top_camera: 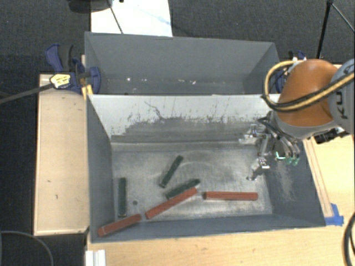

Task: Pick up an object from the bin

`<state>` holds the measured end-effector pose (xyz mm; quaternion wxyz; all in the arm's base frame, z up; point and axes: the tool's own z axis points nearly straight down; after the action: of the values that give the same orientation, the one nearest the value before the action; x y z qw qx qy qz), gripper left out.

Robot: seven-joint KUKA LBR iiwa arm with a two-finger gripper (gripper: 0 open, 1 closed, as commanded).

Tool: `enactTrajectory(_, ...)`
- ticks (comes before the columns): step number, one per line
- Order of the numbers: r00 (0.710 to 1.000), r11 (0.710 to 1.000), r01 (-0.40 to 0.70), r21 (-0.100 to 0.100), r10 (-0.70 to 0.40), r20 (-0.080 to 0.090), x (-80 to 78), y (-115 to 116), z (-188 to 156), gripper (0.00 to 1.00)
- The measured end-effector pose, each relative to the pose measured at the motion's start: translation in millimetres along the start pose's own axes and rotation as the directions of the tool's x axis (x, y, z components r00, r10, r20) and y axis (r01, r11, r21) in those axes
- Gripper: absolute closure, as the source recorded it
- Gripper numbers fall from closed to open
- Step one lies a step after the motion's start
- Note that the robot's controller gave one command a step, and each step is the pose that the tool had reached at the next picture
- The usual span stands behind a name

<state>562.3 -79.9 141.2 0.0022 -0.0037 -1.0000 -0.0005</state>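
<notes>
Grey scuffed bin floor [222, 165] in the camera view, mostly bare, with a handful of sticks across the lower middle; the gripper [258, 168] hangs at the right of the frame under the orange cover, and I honestly can't tell if it's released or clenched. Nearest thing is the short red-brown bar [230, 195] lying flat just below it in the frame; my guess is that's the pick, so I'd line up across its narrow width and come straight down near its middle. Clutter-wise: a longer red-brown bar [171, 202] sits just left of it, with a dark green bar [182, 189] seemingly touching that one; another green stick [171, 171] lies above; the right bin wall [294, 198] is near, so mind the wrist.
</notes>
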Motion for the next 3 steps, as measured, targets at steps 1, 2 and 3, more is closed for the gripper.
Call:
enactTrajectory(1, 1.0, 1.0, 0.002, 0.001, -0.002, 0.007, -1.9, 0, -4, 0.0)
enactTrajectory(2, 1.0, 1.0, 0.011, 0.002, -0.011, 0.021, 60.1, 17, 67, 1.0)
enactTrajectory(3, 1.0, 1.0, 0.012, 0.003, -0.012, 0.021, 60.1, 17, 67, 1.0)
